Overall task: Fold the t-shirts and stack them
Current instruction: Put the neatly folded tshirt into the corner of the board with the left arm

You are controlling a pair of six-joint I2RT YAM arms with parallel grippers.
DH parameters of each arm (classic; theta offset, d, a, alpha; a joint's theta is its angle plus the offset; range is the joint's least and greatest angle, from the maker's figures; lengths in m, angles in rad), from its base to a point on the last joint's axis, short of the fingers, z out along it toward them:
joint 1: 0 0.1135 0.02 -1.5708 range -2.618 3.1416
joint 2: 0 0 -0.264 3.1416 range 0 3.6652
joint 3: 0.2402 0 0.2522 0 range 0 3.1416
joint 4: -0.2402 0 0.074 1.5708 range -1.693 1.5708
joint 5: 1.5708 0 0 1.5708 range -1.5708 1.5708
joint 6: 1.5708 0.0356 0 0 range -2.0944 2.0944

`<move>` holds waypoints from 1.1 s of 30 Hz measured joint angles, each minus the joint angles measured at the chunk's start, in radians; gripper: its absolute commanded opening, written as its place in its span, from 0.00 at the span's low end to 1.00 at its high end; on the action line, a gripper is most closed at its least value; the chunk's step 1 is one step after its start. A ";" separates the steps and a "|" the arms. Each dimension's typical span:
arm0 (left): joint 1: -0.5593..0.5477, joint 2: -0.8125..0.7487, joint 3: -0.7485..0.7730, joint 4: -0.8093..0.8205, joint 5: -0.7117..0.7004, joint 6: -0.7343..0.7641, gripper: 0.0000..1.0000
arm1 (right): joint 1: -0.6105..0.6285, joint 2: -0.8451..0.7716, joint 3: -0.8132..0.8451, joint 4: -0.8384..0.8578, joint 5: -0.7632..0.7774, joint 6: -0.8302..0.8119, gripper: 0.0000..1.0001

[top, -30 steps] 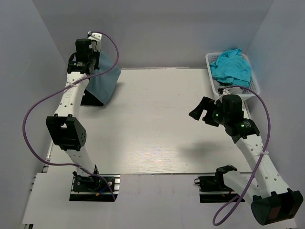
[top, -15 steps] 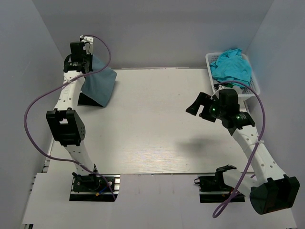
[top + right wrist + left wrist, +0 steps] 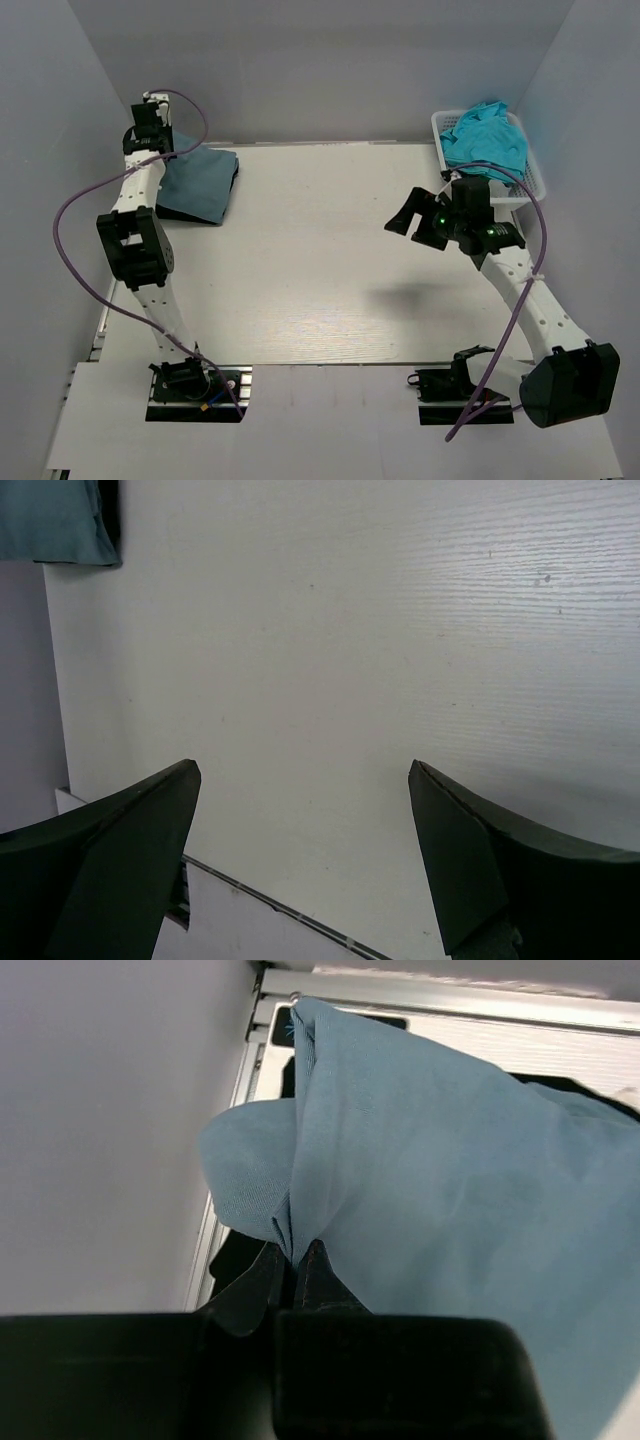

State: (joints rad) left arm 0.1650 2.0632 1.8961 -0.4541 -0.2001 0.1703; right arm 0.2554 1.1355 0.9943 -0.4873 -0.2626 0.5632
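Top external: blue shirt lowered at far-left corner

My left gripper has swung to the worktop's far-left corner, clenched on a bunched edge of the blue shirt. The shirt no longer hangs; it drapes over the black shirt. My right gripper, open and empty, has stayed by the basket of turquoise shirts. This stacking step looks nearly complete.

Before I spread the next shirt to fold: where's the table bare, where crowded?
Bare: the middle of the table, between the slate-blue shirt and the basket. Crowded: the far-left corner, where the left claw pinches that shirt; the open right claw hovers by the basket.
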 measured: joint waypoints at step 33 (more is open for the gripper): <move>-0.397 -0.474 -0.414 -0.043 0.027 -0.451 0.99 | 0.000 -0.193 -0.238 0.087 -0.074 -0.027 0.91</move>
State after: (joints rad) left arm -0.2317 1.5894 1.4818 -0.4973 -0.1726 -0.2802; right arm 0.2554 0.9421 0.7567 -0.4007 -0.3370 0.5358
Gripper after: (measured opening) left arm 0.986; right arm 0.907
